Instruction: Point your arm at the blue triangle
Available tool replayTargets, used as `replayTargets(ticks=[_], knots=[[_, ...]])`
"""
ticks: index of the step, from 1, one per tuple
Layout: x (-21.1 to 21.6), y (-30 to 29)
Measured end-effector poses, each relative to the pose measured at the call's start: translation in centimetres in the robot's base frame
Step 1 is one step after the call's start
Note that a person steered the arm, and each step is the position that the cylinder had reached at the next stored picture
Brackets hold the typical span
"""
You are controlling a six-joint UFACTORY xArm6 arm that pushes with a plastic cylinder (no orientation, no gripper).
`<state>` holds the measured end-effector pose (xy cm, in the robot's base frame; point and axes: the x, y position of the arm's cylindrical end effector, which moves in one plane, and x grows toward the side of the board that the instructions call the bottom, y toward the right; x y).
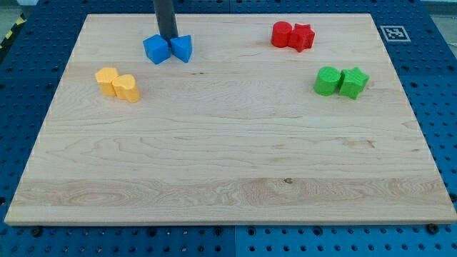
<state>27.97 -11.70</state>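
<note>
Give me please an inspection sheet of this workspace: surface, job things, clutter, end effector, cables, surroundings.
Surface: wooden board, lying flat.
Job's things: blue triangle near the view's top left, touching a blue cube on its left.
Clutter: two yellow blocks at the view's left; two red blocks at the top right; two green blocks below them. Each pair touches.
End effector: my tip stands just behind the gap between the two blue blocks.
Cables: nothing seen.
Surroundings: blue perforated table; a black-and-white marker tag at the top right.
</note>
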Motion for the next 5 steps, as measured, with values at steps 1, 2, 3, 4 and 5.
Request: replayTargets(ticks=[1,2,3,4,5], knots=[[-2.7,-0.4],[-5.1,1.0],[-2.6,6.0],[-0.4,9.2],[-0.3,7.6]])
